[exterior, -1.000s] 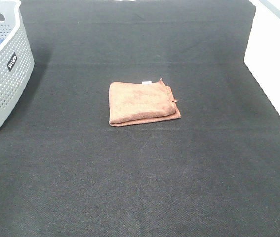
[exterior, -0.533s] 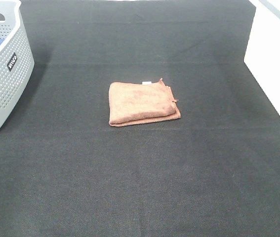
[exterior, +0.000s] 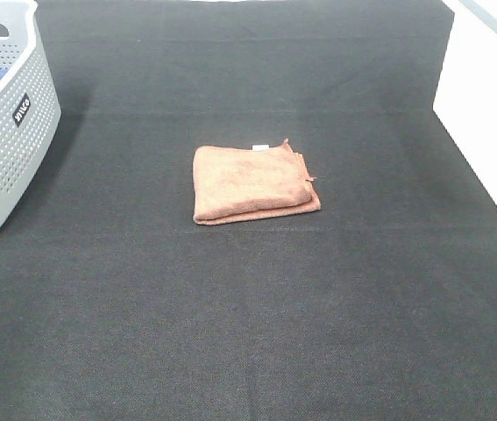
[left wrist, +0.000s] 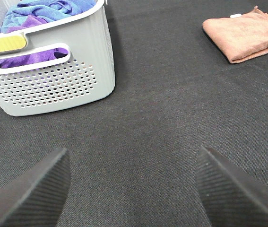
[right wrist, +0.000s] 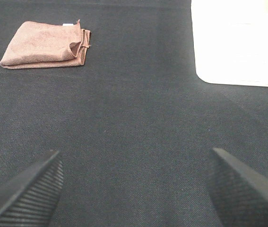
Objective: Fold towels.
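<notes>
**One folded towel at centre of mat, both grippers spread and empty**

One towel (exterior: 253, 183), rust-orange and of short-pile terry cloth, lies folded into a flat rectangle near the middle of the black woven mat (exterior: 257, 333). In the exterior high view its long axis runs roughly left to right, tilted slightly. The smooth folded edge faces the near side and the left; the loose, uneven layered edges and a protruding corner point to the right. A small white tag (exterior: 259, 146) shows at the far edge. At least two layers are visible, the lower one projecting along the near and right sides.

Left of the towel and well apart from it stands a grey plastic basket (exterior: 7, 145) with rounded corners, perforated walls and a slot handle. The left wrist view shows crumpled blue and purple cloths (left wrist: 39, 14) inside it. A white, smooth, rounded-corner container (exterior: 485, 114) stands at the right edge of the mat, also well apart from the towel.

Left gripper (left wrist: 134, 189): ribbed black fingers (left wrist: 32, 194) set wide apart, holding nothing, above bare mat near the basket.

Right gripper (right wrist: 134, 189): ribbed black fingers (right wrist: 25, 194) likewise spread, holding nothing, above bare mat between towel and white container.
</notes>
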`<state>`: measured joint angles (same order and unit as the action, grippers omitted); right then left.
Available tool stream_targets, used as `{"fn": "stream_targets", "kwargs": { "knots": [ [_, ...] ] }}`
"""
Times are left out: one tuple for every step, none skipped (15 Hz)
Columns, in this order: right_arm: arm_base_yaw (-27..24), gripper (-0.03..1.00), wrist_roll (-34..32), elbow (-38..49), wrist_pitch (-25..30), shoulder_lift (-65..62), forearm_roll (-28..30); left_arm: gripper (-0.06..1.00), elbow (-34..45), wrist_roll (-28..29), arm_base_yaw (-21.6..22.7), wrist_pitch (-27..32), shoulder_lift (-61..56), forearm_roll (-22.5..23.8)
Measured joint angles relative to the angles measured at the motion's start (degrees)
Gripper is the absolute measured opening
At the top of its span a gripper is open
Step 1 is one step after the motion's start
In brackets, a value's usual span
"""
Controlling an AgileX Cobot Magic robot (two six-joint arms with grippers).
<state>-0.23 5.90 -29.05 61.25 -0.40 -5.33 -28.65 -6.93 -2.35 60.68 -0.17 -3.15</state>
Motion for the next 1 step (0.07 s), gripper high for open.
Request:
{"fn": "stream_targets", "kwargs": {
  "knots": [
    [0.0,0.78,0.0,0.0,0.0,0.0,0.0,0.71,0.0,0.0,0.0,0.0,0.0,0.0]
  ]
}}
